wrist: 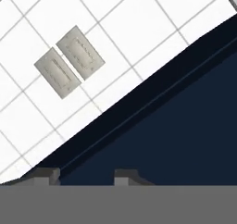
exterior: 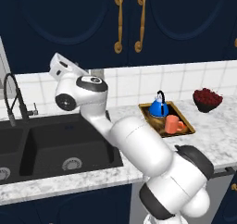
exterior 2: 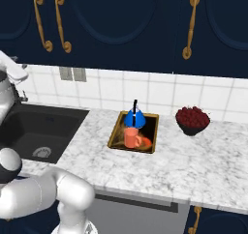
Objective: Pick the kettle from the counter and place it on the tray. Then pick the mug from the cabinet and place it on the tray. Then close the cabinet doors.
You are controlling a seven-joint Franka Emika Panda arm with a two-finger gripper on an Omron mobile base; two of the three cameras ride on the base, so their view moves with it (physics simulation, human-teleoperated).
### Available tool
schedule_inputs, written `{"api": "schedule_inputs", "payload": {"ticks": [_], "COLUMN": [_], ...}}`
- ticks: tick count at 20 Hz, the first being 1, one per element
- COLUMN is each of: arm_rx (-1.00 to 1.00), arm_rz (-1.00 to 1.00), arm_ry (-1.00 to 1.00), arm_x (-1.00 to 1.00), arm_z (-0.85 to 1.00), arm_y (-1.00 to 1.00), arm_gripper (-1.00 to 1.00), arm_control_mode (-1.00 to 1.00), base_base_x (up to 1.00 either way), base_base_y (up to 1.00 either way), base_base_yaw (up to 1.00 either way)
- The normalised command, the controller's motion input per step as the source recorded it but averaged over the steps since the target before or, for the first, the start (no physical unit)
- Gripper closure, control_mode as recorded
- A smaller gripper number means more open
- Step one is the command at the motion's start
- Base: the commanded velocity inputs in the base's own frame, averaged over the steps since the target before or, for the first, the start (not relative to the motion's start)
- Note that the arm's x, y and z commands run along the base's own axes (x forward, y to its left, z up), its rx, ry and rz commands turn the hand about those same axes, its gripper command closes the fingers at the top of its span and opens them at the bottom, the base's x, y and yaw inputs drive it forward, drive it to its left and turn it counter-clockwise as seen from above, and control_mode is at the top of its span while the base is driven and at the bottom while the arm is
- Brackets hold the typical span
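Judging by the shut cabinet doors (exterior: 129,19), you had nothing left but retreating: kettle (exterior: 159,108) and mug (exterior: 173,124) sat on the tray (exterior: 185,130); your fingers' (wrist: 46,174) spread I couldn't tell.

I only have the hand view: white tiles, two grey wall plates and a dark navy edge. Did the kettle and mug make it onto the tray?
Observer: Yes. The glossy blue kettle with the black arched handle stands on the brown wood-look tray with the golden rim.
Operator: And the mug?
Observer: The orange-salmon cylindrical mug sits on that tray too, in front of the kettle.
Operator: Are the doors shut?
Observer: The dark navy panelled cabinet doors with brass-gold handles above the counter look closed.
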Motion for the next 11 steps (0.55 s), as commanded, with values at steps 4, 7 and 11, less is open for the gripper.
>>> {"api": "schedule_inputs", "payload": {"ticks": [4,7,11], "arm_rx": [0.09,0.08,0.03], "arm_rz": [0.24,0.16,0.10], "arm_ry": [0.00,0.00,0.04], "arm_x": [0.77,0.52,0.39], "arm_z": [0.00,0.00,0.00], "arm_y": [-0.27,-0.19,-0.04], "arm_gripper": [-1.00,-1.00,-1.00], "arm_control_mode": [-1.00,-1.00,-1.00], "base_base_x": [0.00,0.00,0.00], "base_base_y": [0.00,0.00,0.00], "base_base_yaw": [0.00,0.00,0.00]}}
